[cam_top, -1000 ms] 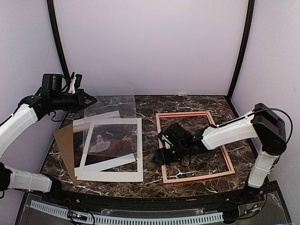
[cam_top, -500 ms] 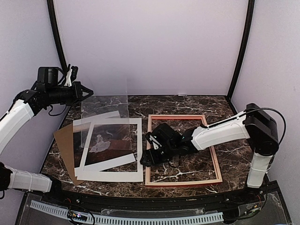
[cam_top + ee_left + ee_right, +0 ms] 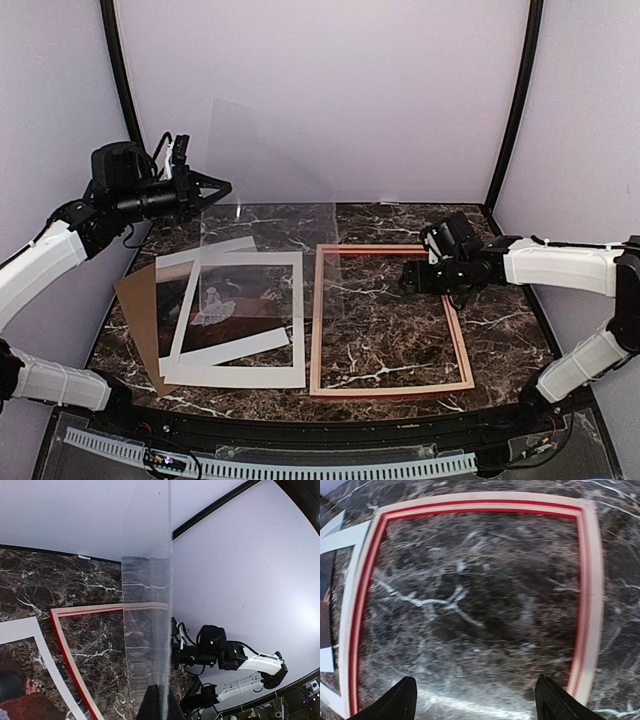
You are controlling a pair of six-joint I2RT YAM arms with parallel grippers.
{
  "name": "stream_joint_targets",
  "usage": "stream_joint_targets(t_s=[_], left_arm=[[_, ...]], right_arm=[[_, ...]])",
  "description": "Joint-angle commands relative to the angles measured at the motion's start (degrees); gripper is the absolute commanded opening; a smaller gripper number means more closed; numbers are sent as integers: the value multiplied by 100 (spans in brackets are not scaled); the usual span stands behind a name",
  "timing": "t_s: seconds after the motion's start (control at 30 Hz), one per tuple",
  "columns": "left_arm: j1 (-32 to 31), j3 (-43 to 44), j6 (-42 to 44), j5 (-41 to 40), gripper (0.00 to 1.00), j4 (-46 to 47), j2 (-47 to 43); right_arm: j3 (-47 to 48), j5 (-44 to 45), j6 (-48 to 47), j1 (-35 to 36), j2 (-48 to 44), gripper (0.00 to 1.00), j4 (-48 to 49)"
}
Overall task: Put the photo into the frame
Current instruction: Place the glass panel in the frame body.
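The frame (image 3: 316, 320) lies flat right of centre on the marble table, its pale back up and red showing along the inner edges (image 3: 480, 502). The photo (image 3: 240, 312) lies to its left under a white mat (image 3: 298, 340), dark with a small white figure. My left gripper (image 3: 225, 185) is raised at the back left, shut on the edge of a clear pane (image 3: 270, 200), which stands nearly edge-on (image 3: 147, 605) beyond the fingertips (image 3: 155, 707). My right gripper (image 3: 413, 281) hovers open over the frame's upper right part, its fingers (image 3: 402, 700) wide apart with nothing between them.
A brown backing board (image 3: 135, 310) sticks out at the left from under the mat and photo. The mat's right edge (image 3: 340, 545) lies close to the frame's left rail (image 3: 70, 660). Black posts and pale walls close in the table.
My right gripper slid the frame left towards the mat, then drew back to its upper right and opened wider. My left gripper lifted the clear pane higher and swung it rightward.
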Motion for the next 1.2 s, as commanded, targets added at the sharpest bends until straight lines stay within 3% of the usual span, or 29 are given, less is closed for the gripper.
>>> stream_joint_targets(t_s=[0.0, 0.2, 0.27, 0.47, 0.67, 0.97, 1.17], left_arm=[[-561, -365, -966, 29, 0, 1728, 466], [-1469, -284, -1374, -271, 0, 2749, 1559], [-1730, -238, -1565, -366, 0, 3128, 1944], [-2335, -29, -2372, -509, 0, 4376, 3099], [-2711, 445, -2749, -729, 0, 4980, 3844], [-2780, 691, -3630, -920, 0, 5877, 4855], [-2801, 558, -3714, -1175, 0, 5821, 5142]], right_arm=[[-188, 34, -563, -965, -264, 83, -170], [-104, -211, -888, -2025, -340, 85, -204], [-29, -287, -949, -2336, -350, 98, -234], [116, -537, -996, -3033, -431, 99, -264], [124, -536, -985, -3147, -426, 99, -277], [144, -721, -959, -3166, -398, 99, -291], [192, -676, -950, -3165, -418, 99, -368]])
